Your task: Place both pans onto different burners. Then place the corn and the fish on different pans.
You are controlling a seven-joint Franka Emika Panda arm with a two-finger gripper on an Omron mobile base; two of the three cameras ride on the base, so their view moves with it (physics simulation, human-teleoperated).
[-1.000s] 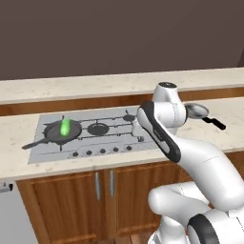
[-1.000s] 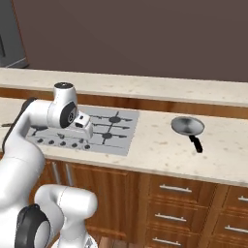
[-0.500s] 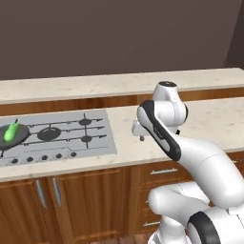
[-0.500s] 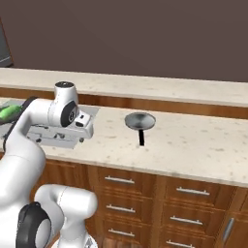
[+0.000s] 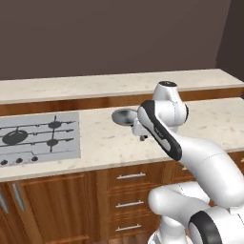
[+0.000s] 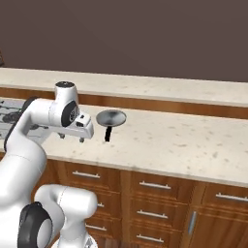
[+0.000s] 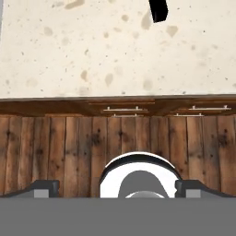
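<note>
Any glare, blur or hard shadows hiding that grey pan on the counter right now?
Right base view: silver-grey pan sharp, evenly lit, no glare. Left base view: pan partly hidden by the arm, not by shadow. Hand view: its handle tip crisp against the counter.

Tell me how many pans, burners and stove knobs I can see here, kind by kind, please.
Pans: 1, a silver-grey pan on the counter.
Burners: 3 in the left base view, one large and two small.
Knobs: 3 along the hob's front.
Total: 7
</note>
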